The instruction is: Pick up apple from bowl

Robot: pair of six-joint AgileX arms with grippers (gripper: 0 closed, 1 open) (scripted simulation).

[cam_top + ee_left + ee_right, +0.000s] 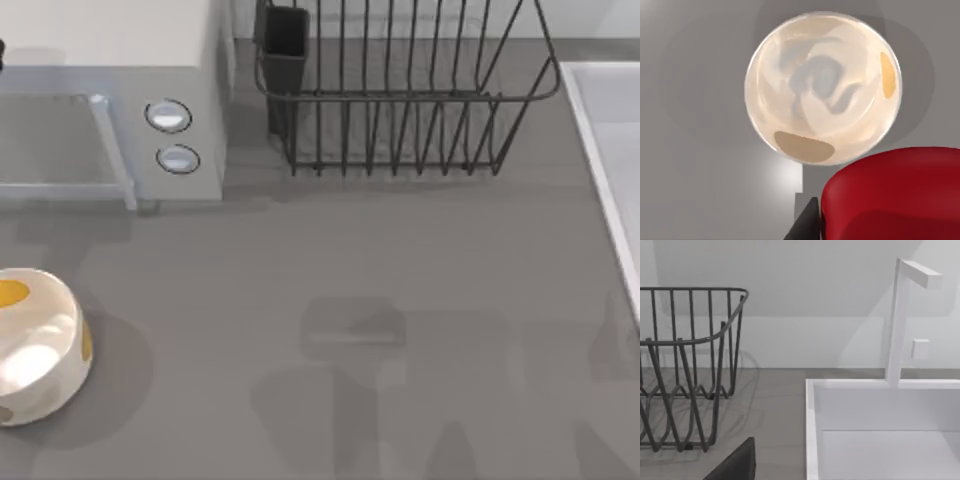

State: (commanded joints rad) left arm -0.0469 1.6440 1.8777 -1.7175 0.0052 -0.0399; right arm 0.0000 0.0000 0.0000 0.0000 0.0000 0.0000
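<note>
The bowl is cream-white with yellow-orange and tan spots and stands at the table's left edge in the top view. From straight above, in the left wrist view, the bowl holds nothing. The glossy red apple hangs well above the table, close under the left wrist camera and beside the bowl's rim. My left gripper is shut on it, with one dark finger against its side. My right gripper is parked, its dark edge showing in the right wrist view near the rack and sink.
A white microwave stands at the back left. Beside it at the back centre is a dark wire dish rack with a cutlery cup. A white sink with a faucet runs along the right.
</note>
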